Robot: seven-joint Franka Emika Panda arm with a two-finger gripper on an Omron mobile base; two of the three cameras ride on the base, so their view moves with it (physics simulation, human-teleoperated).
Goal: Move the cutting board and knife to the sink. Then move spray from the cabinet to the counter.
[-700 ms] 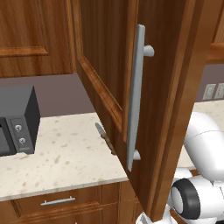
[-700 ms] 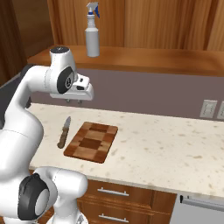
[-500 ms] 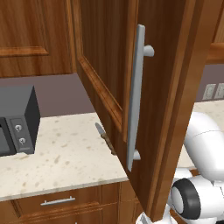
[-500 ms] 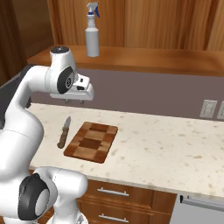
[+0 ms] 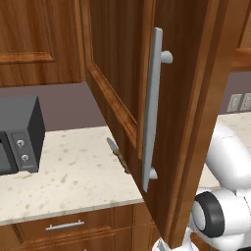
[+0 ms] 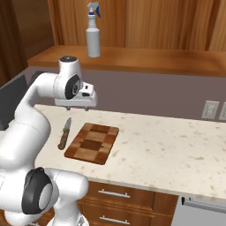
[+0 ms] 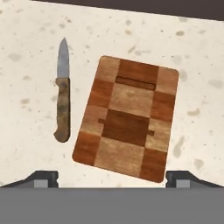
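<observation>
The end effector [image 6: 76, 106] hangs above the counter [image 6: 176, 145] with its jaws spread wide and nothing between them, looking straight down on the cutting board [image 7: 127, 118]. The board lies flat on the stone, and the knife [image 7: 62, 103] lies just beside its long edge, apart from it, roughly parallel, blade pointing toward the back wall.

The step in hand looks like picking up the board, the first of 2 things bound for the sink. A flat board gives little to pinch from above, so the likely good approach is to descend over 1 of its short ends and close across the thickness or width there, keeping the fingertips [image 7: 41, 178] clear of the knife handle on the near side. Centring on the board before descending should limit tilt when it lifts.

For room: the counter to the right of the board is bare and open in the right base view, so carrying that way seems free. To the left, the open cabinet door [image 5: 147, 98] with its long handle [image 5: 152, 108] swings out over the counter edge and crowds that side. The spray [image 6: 93, 31] stands upright on the cabinet shelf [image 6: 145, 59] above, well apart from the arm.
</observation>
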